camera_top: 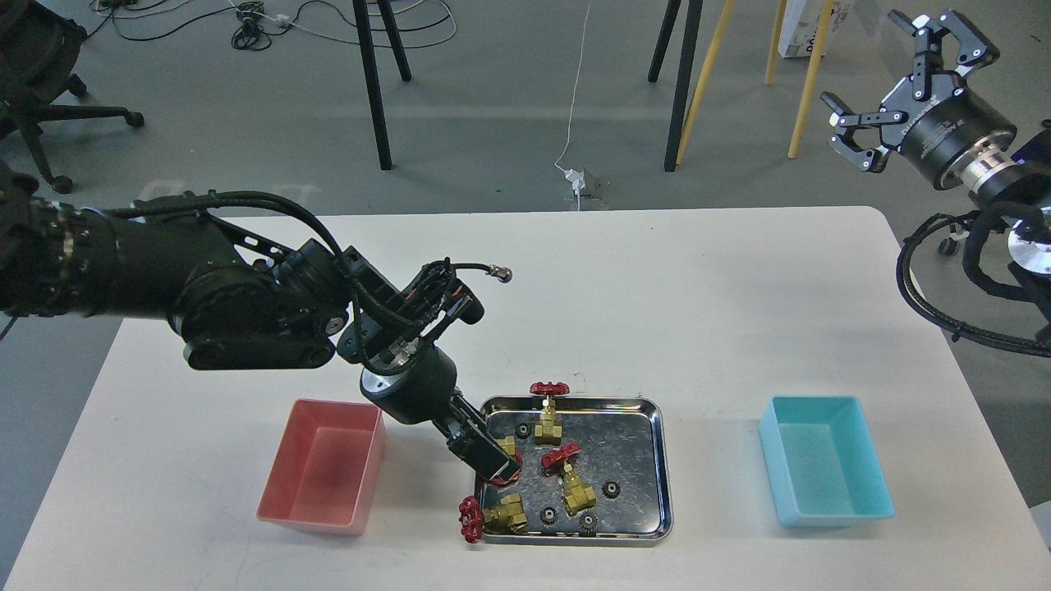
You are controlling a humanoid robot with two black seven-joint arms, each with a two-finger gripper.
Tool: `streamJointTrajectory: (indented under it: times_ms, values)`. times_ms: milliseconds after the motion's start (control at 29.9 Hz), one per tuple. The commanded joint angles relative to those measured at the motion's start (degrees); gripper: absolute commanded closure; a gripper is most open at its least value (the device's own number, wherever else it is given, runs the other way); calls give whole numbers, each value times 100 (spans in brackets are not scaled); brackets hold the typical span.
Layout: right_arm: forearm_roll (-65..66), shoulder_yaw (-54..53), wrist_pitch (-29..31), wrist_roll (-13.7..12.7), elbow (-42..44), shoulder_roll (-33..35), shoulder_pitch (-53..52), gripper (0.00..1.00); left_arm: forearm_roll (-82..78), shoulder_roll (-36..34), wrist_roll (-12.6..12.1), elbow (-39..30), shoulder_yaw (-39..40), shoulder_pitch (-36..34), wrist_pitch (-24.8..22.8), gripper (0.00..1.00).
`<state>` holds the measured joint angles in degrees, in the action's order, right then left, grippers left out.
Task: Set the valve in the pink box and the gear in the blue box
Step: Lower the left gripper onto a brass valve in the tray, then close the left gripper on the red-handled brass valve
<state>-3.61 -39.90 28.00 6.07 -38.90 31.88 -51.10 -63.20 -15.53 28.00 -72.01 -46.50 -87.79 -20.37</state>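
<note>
On the left of the white bench (525, 295) sits the salmon-pink rectangular plastic box (324, 465), nothing visible inside it. Just beside its right wall, the black left pincer (493, 464) reaches down over the left edge of the shiny steel tray (654, 468), its tip right at a brass-coloured valve with a red handwheel (503, 447); whether the fingers are pinching that valve or merely around it, I cannot tell. Three more such valves are here: one overhanging the tray's near-left corner (493, 515), one standing at the far rim (548, 410), and one in the middle (572, 480). Small black toothed gears (610, 490) are scattered among them in the tray. Well apart to the right rests the light turquoise-blue plastic box (825, 472), nothing visible inside. The right pincer (895, 78) hangs high beyond the bench's far-right corner, fingers spread wide.
</note>
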Motion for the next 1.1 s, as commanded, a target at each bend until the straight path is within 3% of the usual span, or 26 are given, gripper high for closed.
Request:
streamJointTrajectory:
  times_ms: [0, 668, 869, 1069]
  values:
    - [0, -176, 0, -9, 146, -164, -84, 1, 1, -21, 0, 178, 36, 209, 208, 0]
    - [0, -150, 0, -9, 164, -209, -93, 1, -34, 67, 0, 811, 203, 1071, 727, 2]
    - [0, -141, 0, -9, 155, -209, -58, 1, -122, 76, 0, 899, 203, 1176, 868, 8]
    - [0, -141, 0, -9, 137, -200, -5, 1, -140, 76, 0, 925, 212, 1256, 964, 20]
